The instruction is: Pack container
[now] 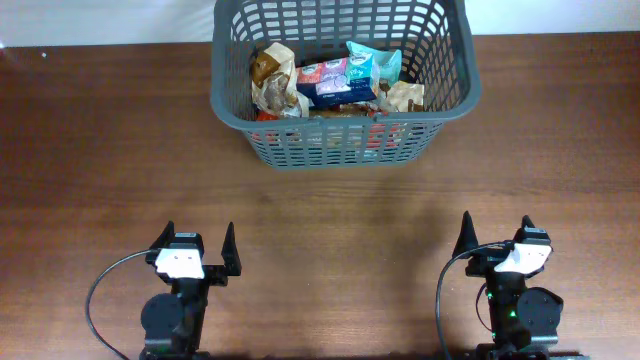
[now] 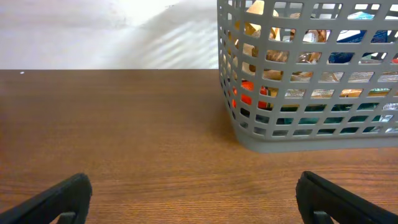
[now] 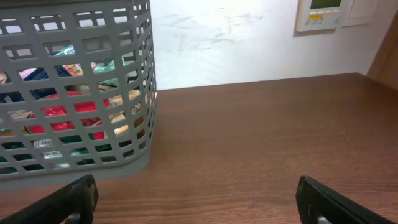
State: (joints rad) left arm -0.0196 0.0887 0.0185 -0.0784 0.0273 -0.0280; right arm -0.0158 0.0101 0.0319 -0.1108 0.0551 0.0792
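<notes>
The container [image 1: 228,100] is a dark grey lattice basket at the far middle of the wooden table, holding several snack packets [image 1: 335,80]. It shows at the right in the left wrist view [image 2: 249,134] and at the left in the right wrist view [image 3: 147,93]. My left gripper [image 1: 196,246] is open and empty at the near left, well short of the basket; its fingers frame bare wood [image 2: 193,202]. My right gripper [image 1: 497,235] is open and empty at the near right, also apart from the basket [image 3: 196,202].
A white wall runs behind the table's far edge. A wall-mounted control panel [image 3: 320,14] shows at the upper right in the right wrist view. Bare wood lies between the grippers and the basket.
</notes>
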